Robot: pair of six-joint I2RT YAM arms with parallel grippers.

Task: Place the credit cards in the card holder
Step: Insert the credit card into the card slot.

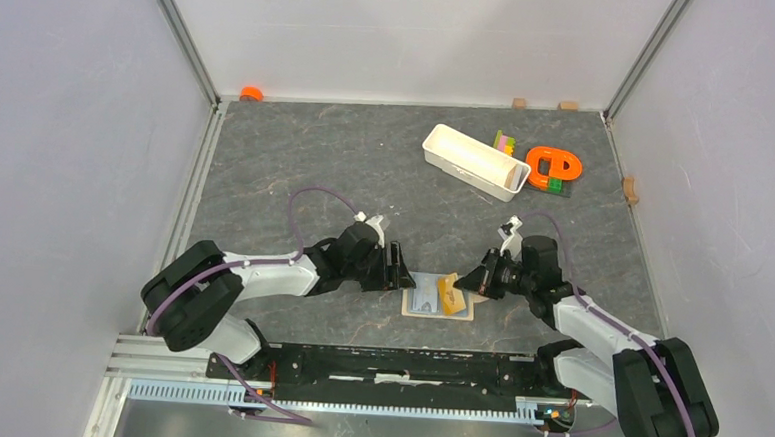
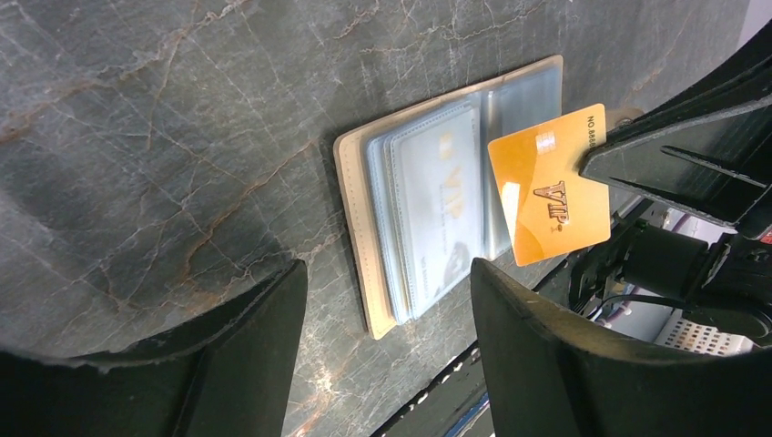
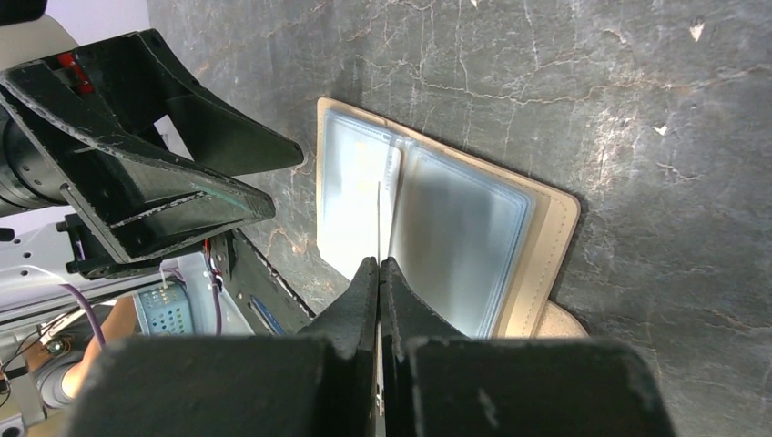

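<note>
Trouble brewing, probably; right jaws pinched tight on a gold card (image 2: pixel 549 196), tilted over the right-hand half of the card holder (image 2: pixel 357 228), touching it or not, hard to say; holder lying open and flat on the worktop (image 2: pixel 164 137) between both arms; left jaws spread wide just beside its left edge, gripping nothing. Could easily catch the card's corner on a clear sleeve lip and bend it, or shove the unpinned holder sideways; might also slip free, held only near one edge. Worth noting a pale blue-grey card (image 2: pixel 437 214) sitting in a left sleeve; no black card spotted anywhere. Writing-wise: "VIP" plus "NO.888" on the gold one, rest hidden behind the jaws; faint "VIP" on the sleeved one too.
</note>
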